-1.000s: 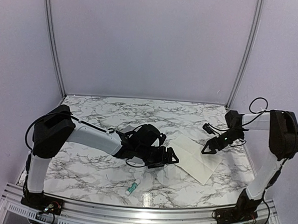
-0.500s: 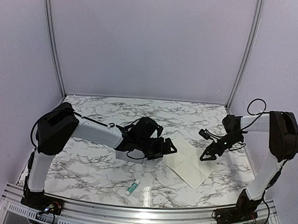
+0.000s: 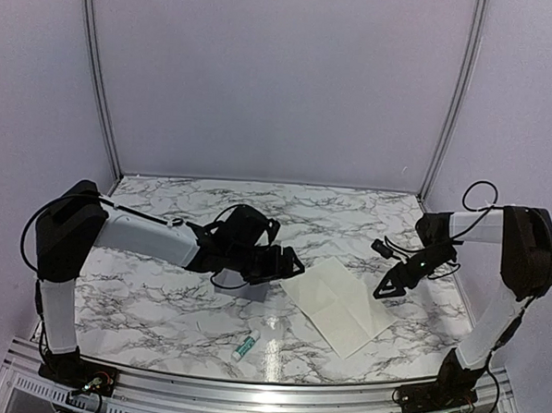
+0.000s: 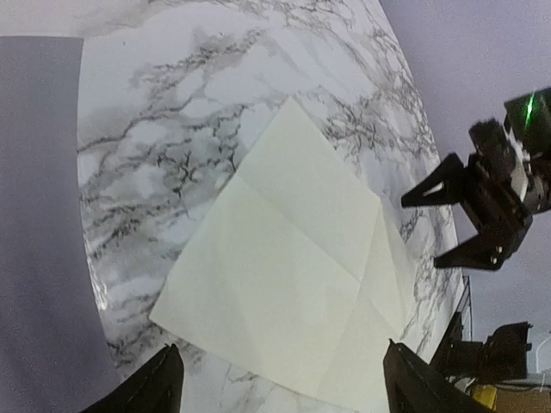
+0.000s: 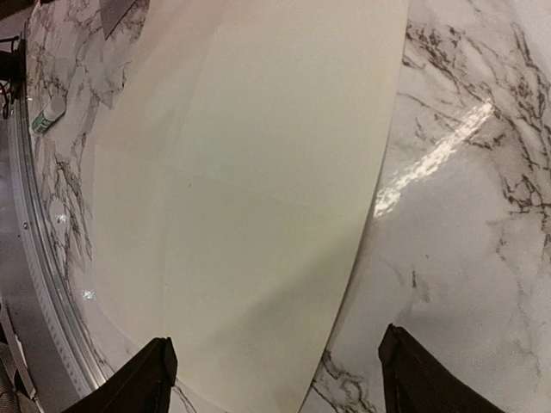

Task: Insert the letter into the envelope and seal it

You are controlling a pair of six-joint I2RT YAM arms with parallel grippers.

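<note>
As left gripper (image 3: 291, 265) and right gripper (image 3: 387, 291) gape empty, pinching could skid the thin letter (image 3: 336, 300) toward the table's (image 3: 151, 302) near edge.

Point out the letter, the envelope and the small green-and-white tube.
the letter (image 3: 340, 304): top external view, middle of the creased sheet.
the envelope (image 4: 39, 215): left wrist view, its bare grey face.
the tube (image 3: 244, 347): top external view, middle of its body.

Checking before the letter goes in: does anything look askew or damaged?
The letter lies skewed on the table, one corner pointing forward, with fold creases. A small tube lies on its side nearby. Nothing torn or spilled.
</note>
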